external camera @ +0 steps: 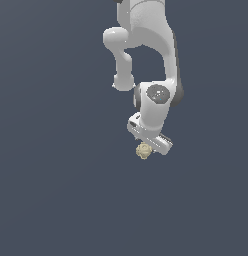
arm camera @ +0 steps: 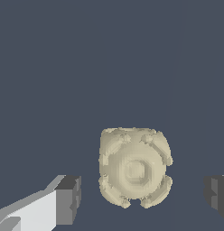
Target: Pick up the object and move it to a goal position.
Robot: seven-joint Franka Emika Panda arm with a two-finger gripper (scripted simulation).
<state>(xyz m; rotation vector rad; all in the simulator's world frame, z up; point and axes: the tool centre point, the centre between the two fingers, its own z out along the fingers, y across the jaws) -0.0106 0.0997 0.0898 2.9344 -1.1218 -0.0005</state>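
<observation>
Straddling: the fingers (arm camera: 142,198) stood wide, one either side of the object (arm camera: 134,168), neither touching.
Object: it sat on the counter (external camera: 56,190), under the arm.
Advice: centre, descend, then close.

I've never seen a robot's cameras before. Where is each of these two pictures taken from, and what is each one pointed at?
Exterior view: off the arm, facing the white arm, its gripper directly above the beige object; exact position unknown.
Wrist view: on the wrist, looking past the gripper at the object; two dark fingertips flank it, apart from it.
Shared: the object, the gripper, the plain dark surface.
</observation>
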